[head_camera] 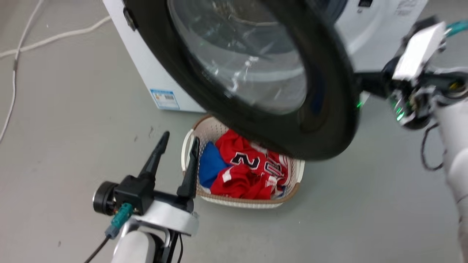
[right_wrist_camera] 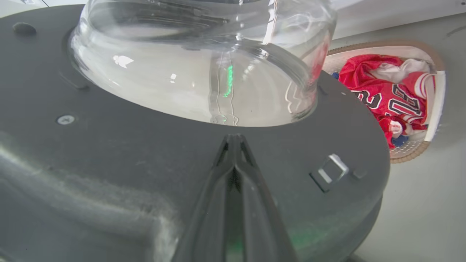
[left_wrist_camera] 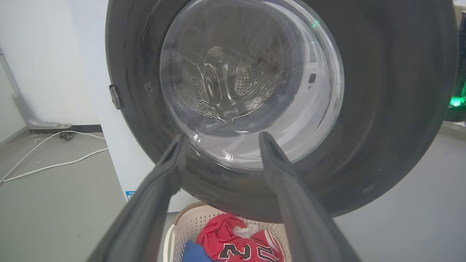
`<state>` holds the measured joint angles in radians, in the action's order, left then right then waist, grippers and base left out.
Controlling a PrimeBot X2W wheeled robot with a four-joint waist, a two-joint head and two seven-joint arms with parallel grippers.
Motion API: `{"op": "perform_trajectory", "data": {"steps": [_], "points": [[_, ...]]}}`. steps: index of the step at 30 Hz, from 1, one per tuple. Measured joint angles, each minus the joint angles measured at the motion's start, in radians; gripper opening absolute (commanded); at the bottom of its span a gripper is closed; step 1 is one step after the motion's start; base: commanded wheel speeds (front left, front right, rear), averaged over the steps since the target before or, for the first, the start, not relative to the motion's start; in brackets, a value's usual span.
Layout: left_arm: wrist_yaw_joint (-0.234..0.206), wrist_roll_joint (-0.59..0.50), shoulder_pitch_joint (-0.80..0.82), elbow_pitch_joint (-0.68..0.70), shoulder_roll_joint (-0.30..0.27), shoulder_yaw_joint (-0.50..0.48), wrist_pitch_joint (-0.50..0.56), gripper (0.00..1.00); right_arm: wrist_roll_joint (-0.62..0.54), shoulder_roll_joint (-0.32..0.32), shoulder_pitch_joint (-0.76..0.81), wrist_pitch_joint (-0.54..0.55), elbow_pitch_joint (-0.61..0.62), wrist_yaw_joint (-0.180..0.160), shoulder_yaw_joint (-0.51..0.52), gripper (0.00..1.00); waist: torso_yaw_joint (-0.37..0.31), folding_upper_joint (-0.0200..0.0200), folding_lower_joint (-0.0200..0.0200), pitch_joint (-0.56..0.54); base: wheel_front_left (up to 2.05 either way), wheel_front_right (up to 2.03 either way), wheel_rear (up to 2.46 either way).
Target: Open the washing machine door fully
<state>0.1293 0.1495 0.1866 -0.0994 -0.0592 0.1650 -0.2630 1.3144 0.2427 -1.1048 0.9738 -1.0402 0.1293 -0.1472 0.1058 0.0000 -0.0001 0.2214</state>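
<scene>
Against the inner face of the large round glossy black washing machine door (head_camera: 331,91), partway open above the perforated beige laundry basket (head_camera: 248,203), right gripper (right_wrist_camera: 235,140) presses, fingers pinched together, likely to push; left gripper (head_camera: 181,138) spread wide, idle.

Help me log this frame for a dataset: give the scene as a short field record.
target: washing machine door partly open
left gripper: open, empty, facing the door's outer side
right gripper: shut, at the door's inner side
laundry basket: on the floor under the door, holding a red jersey and a blue cloth
</scene>
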Motion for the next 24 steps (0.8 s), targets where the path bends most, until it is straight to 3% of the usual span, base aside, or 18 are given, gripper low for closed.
{"op": "perform_trajectory", "data": {"steps": [13,24], "points": [[0.0,0.013,-0.095,-0.056,-0.025,0.027,0.0,1.0,0.067,-0.148,0.363,0.049,0.28,0.0,-0.012,0.0,-0.023,0.0,-0.0001,-0.162,0.0,0.0,0.0],[0.0,0.013,-0.139,-0.075,-0.033,0.036,0.0,1.0,0.107,-0.188,0.536,-0.016,0.418,0.0,-0.059,0.0,-0.04,0.0,-0.0001,-0.231,0.0,0.0,0.0]]}}
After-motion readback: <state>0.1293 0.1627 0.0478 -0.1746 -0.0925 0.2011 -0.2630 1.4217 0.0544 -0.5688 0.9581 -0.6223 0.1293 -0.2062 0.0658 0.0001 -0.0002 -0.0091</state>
